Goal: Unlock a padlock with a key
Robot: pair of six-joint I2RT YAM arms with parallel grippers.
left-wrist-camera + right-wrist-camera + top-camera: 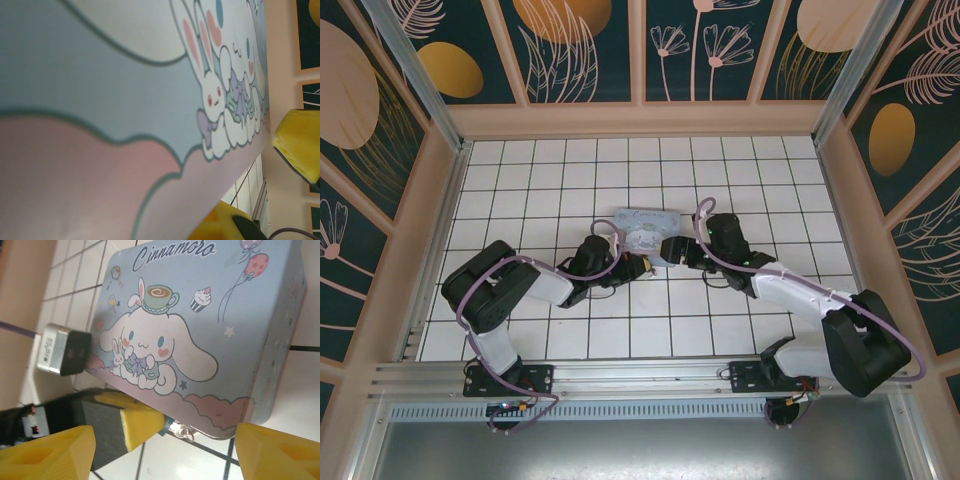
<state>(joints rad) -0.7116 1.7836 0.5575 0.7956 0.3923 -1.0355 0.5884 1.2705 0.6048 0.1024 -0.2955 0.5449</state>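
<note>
My left gripper (638, 266) reaches in from the left to the near edge of the pastel blue cartoon tin (642, 228). In the right wrist view its yellow fingers (135, 420) are shut, and a small dark-bluish piece, apparently the padlock (167, 426), sticks out of their tips under the tin's (200, 330) rim. A shiny metal ring (183, 433) hangs just beside it. The key is hidden or too small to make out. My right gripper (160, 460) faces the same edge with its jaws open and nothing between them. It sits just right of the left gripper (672, 250).
The tin's lid (100, 100) lies very close in the left wrist view, with yellow fingers (300, 145) past its edge. The left wrist's grey camera box (62, 350) overhangs the tin's left side. White tiled floor (720, 180) lies all around, and walls enclose it.
</note>
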